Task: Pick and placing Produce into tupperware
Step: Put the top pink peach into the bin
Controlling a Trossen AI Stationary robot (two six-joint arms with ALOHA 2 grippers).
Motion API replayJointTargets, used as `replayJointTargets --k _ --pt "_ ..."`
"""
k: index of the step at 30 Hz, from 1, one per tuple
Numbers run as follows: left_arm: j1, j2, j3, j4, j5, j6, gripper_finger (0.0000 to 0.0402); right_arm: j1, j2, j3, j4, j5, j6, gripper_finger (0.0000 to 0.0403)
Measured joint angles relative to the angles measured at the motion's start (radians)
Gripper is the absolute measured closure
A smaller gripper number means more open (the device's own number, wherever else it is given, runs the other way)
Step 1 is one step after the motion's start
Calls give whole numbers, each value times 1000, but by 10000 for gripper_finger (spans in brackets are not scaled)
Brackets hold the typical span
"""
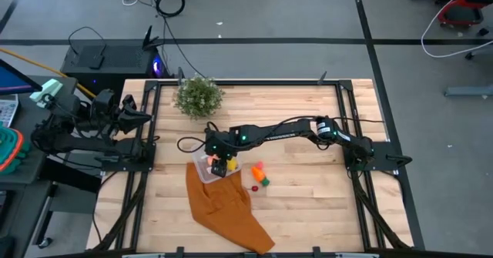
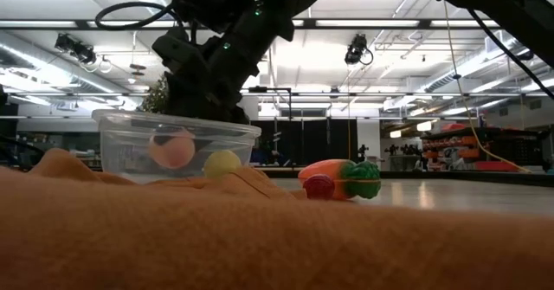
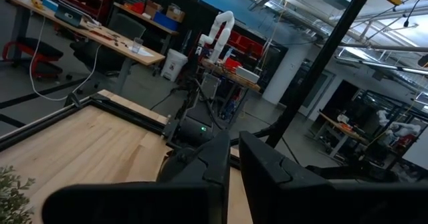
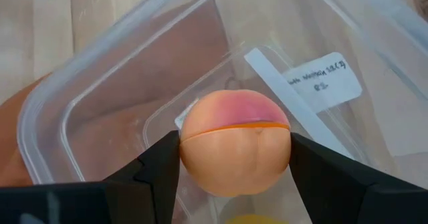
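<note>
The clear tupperware (image 1: 205, 170) with a white label (image 4: 321, 82) stands on the far end of a rust-orange cloth (image 1: 227, 208). My right gripper (image 4: 234, 158) reaches into it, shut on a peach-coloured toy fruit (image 4: 234, 140). A yellow lemon (image 2: 222, 163) lies in the box beside it. An orange carrot with a green tip (image 2: 342, 177) and a small red piece (image 2: 318, 186) lie on the table to the right of the box. My left gripper (image 3: 231, 184) waits at the table's left edge, shut, holding nothing. My right gripper pinches the peach-coloured fruit by two opposite sides (image 4: 286, 150), one dark finger (image 4: 157, 174) on each. The fingers slant down into the box from the table's right side. The fruit sits below the box's rim (image 2: 173, 149); I cannot tell whether it touches the floor.
A bushy green potted plant (image 1: 199, 96) stands at the far side of the table, behind the box. More small produce pieces (image 1: 260, 177) lie on the bare wood right of the cloth. Black rails (image 1: 362, 204) frame the table.
</note>
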Motion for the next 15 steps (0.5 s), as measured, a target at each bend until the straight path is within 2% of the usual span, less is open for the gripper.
replayJointTargets --k 15 --pt "0 0 0 0 0 -3 363 -1 32 1 17 8 11 192"
